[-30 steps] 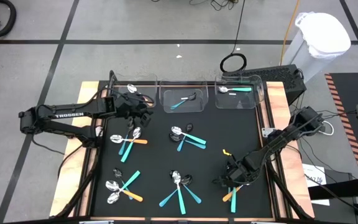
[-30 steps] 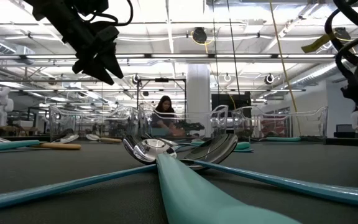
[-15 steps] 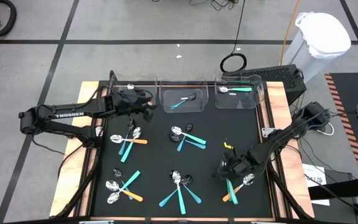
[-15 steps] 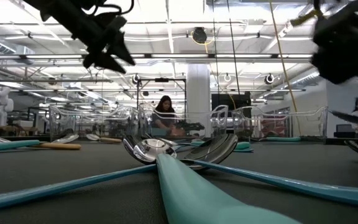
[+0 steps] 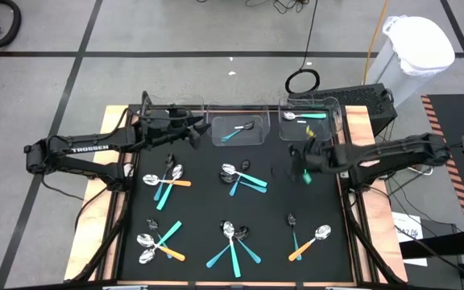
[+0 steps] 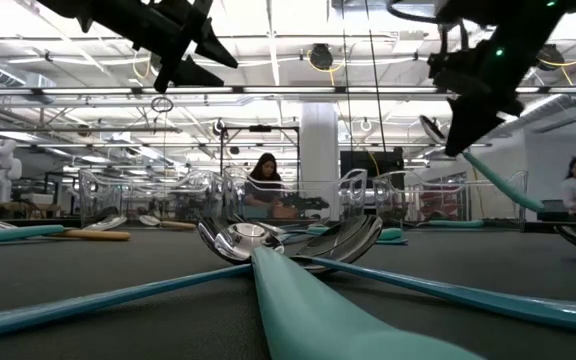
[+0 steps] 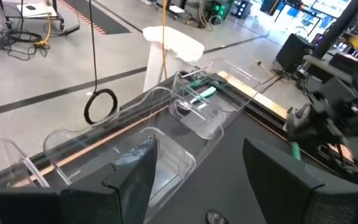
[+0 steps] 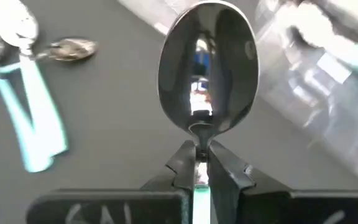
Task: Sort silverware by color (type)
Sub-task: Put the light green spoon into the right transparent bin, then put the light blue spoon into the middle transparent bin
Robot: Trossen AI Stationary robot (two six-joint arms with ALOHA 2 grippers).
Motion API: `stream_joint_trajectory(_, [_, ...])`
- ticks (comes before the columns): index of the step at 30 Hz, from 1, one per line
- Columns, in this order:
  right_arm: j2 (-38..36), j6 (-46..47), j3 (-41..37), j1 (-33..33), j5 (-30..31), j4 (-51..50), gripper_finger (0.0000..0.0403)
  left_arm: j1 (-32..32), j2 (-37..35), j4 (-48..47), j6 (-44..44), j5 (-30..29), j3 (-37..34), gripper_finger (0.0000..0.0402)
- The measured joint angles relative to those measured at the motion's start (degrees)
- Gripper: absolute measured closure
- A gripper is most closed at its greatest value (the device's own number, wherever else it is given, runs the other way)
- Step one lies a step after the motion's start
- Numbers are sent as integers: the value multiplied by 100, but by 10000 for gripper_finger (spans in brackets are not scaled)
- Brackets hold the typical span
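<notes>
The silverware is small spoons with teal, blue or orange handles, lying in crossed clusters (image 5: 244,179) on the black mat. My right gripper (image 5: 305,163) hangs over the mat's far right part, shut on a silver-bowled spoon (image 8: 207,74) with a teal handle (image 6: 503,182). My left gripper (image 5: 193,132) stands open in the air by the left clear bin (image 7: 166,155), its fingers (image 7: 135,180) holding nothing. One blue spoon lies in the middle bin (image 5: 236,129) and a teal one in the right bin (image 5: 306,118). My right gripper pinches the spoon's neck (image 8: 197,148), where bowl meets handle, between its two fingertips. The fingers slant down from above. The spoon is lifted clear of the mat, its bowl (image 6: 430,128) raised and its teal handle slanting down past the gripper.
Three clear bins line the mat's far edge. Spoon clusters lie at left (image 5: 167,184), near left (image 5: 158,243), near middle (image 5: 232,242) and near right (image 5: 308,240). A wooden frame (image 5: 359,129) borders the mat. People show in the room beyond.
My right gripper has risen from the near-right cluster and swung toward the far edge, rolling as it went, carrying a teal spoon lifted clear of the mat. My left gripper has tipped upward beside the left bin.
</notes>
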Motion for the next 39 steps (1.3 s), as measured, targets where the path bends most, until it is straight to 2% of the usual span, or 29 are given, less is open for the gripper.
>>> stream_joint_trajectory(6, [-213, -2804, 0, -1365, -102, 498, 382, -29, 0, 15, -866, -23, 0, 162])
stream_joint_trajectory(10, [-190, -4236, 0, -2076, -110, 892, 382, -53, 0, 17, -1312, -150, 0, 162])
stream_joint_trajectory(18, [-154, -6311, 2, -2998, -104, 2038, 381, -172, 0, 145, -1658, -213, 0, 162])
stream_joint_trajectory(22, [35, -7109, 2, -3488, -104, 2212, 381, -366, 0, 270, -1658, -500, 0, 162])
stream_joint_trajectory(26, [270, -7355, 2, -3890, -385, 2211, 376, -490, 0, 446, -1658, -637, 0, 162])
stream_joint_trajectory(29, [388, -7162, 2, -4048, -552, 2374, 354, -553, 0, 564, -1654, -635, 0, 162])
stream_joint_trajectory(35, [442, -6399, 2, -4198, -503, 2665, 257, -579, 0, 531, -1656, -625, 0, 162])
stream_joint_trajectory(39, [284, -5134, 34, -4154, -329, 2454, 197, -579, 0, 532, -1654, -330, 0, 162])
